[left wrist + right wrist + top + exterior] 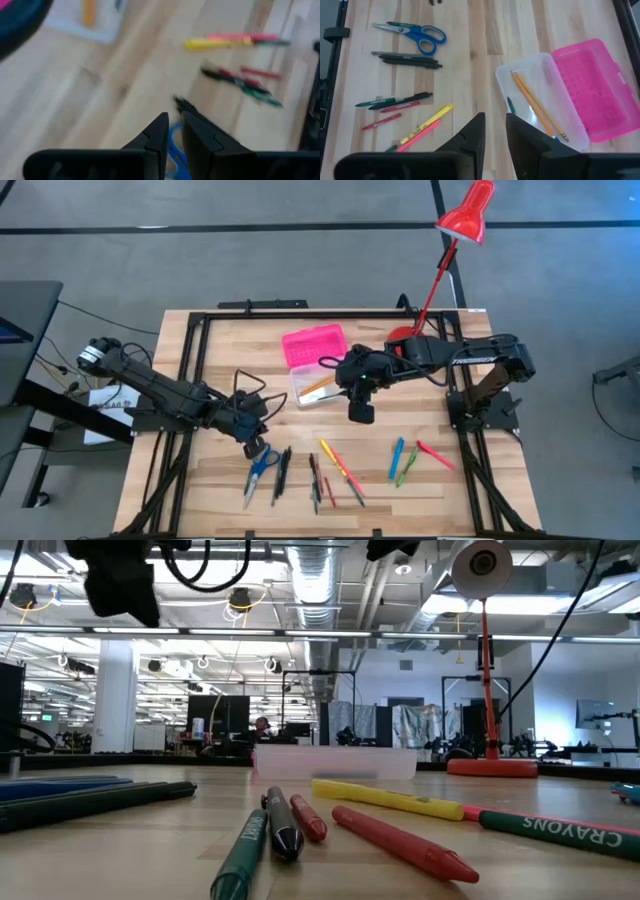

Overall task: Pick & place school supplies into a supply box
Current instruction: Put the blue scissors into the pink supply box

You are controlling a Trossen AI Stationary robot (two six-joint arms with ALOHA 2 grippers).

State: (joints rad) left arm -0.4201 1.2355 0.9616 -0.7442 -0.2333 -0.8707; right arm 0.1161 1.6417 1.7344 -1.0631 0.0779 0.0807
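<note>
Crayons [400,835] and blue-handled scissors [262,463] lie along the table's near edge. Left gripper [250,432] hovers well above the scissors, fingers nearly closed, empty. Right gripper [360,412], likewise empty, hangs beside the open supply box [315,365] holding pencils [537,107]

Wooden table [220,350] bearing supply box [315,365], scissors [262,465], crayons [340,465], lamp [405,338].

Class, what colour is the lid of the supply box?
Bright pink lid; clearest in the right wrist view.

High cam straight down, low cam table-level, wrist cams angled down; shared: scissors [415,36], crayons.
</note>
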